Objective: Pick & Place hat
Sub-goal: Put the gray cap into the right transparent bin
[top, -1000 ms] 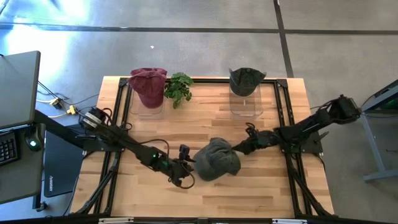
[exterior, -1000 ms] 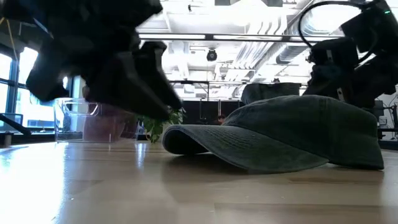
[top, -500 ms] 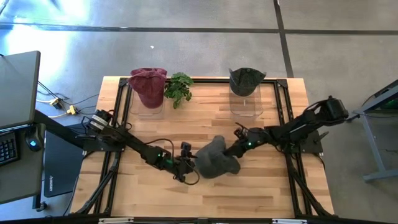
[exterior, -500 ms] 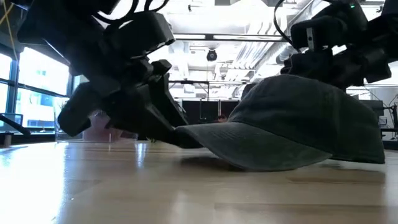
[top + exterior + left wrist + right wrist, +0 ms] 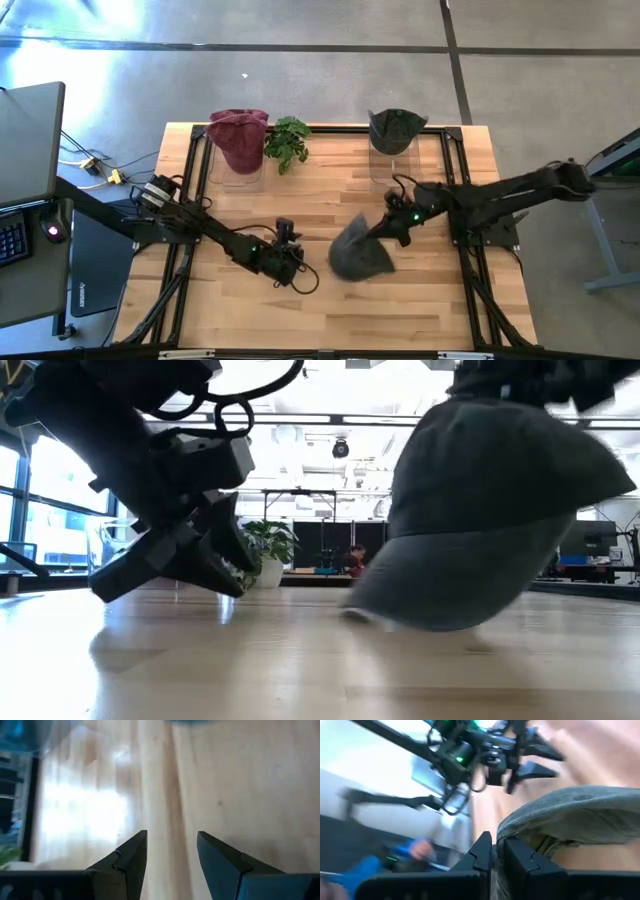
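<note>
Hat [image 5: 358,257] is hanging at frame centre above the table [image 5: 330,195], pinched by right gripper [image 5: 385,229]; left gripper [image 5: 292,258], jaws spread, is sitting beside it.

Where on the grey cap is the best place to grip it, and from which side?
At the rim of the crown, where the right gripper already pinches the grey cap, coming from the right arm's side. That thin fabric edge fits between shut fingers and lets the cap hang clear of the table. The left gripper waits open nearby.
</note>
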